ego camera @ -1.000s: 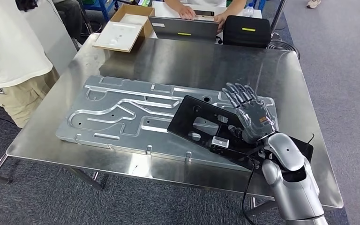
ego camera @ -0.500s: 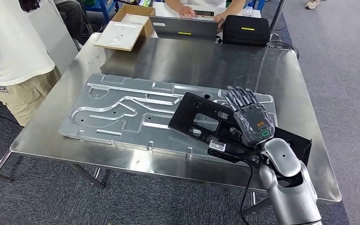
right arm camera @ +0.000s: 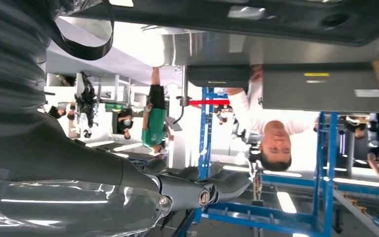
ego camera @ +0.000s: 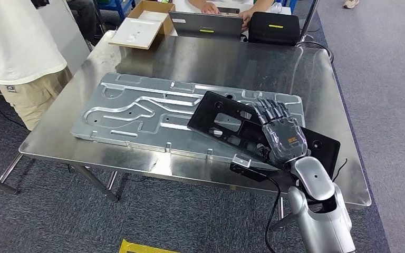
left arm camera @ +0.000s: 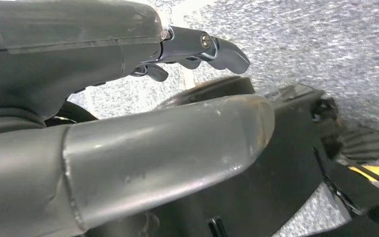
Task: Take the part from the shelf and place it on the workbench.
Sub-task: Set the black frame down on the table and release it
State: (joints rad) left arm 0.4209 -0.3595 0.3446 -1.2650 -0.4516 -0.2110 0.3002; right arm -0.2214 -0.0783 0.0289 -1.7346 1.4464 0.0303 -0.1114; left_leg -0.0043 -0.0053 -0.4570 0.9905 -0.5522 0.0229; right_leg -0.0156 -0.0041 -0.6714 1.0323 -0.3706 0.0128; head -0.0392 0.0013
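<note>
On the near right part of the worktop (ego camera: pixel 205 58) lies the black part (ego camera: pixel 227 124) — a flat plate with cut-outs, its far end resting on the grey machined panel (ego camera: pixel 137 113) and its near end reaching past the panel toward the worktop's edge. Its long axis runs slantwise, from the middle of the panel out to the near right corner.

The right hand (ego camera: pixel 280 134) is directly over the near half of the part, palm down, the fingers (ego camera: pixel 269 109) straight and a little apart, pointing across the part toward the far side of the worktop. Whether they press the plate or only hover above it, I cannot tell; nothing is pinched between them. The left hand (left arm camera: pixel 128 123) hangs low over the carpet, far from the part, fingers nearly straight and holding nothing.

So the part appears already placed, and the coming move is probably only to lift the right hand straight up — the small black camera module (ego camera: pixel 245 167) and its cable beside the wrist are the things that could catch.

Beyond the panel stand a laptop (ego camera: pixel 206 25), a black case (ego camera: pixel 273 29) and an open carton (ego camera: pixel 140 26); a person (ego camera: pixel 16 47) stands at the far left corner of the worktop.
</note>
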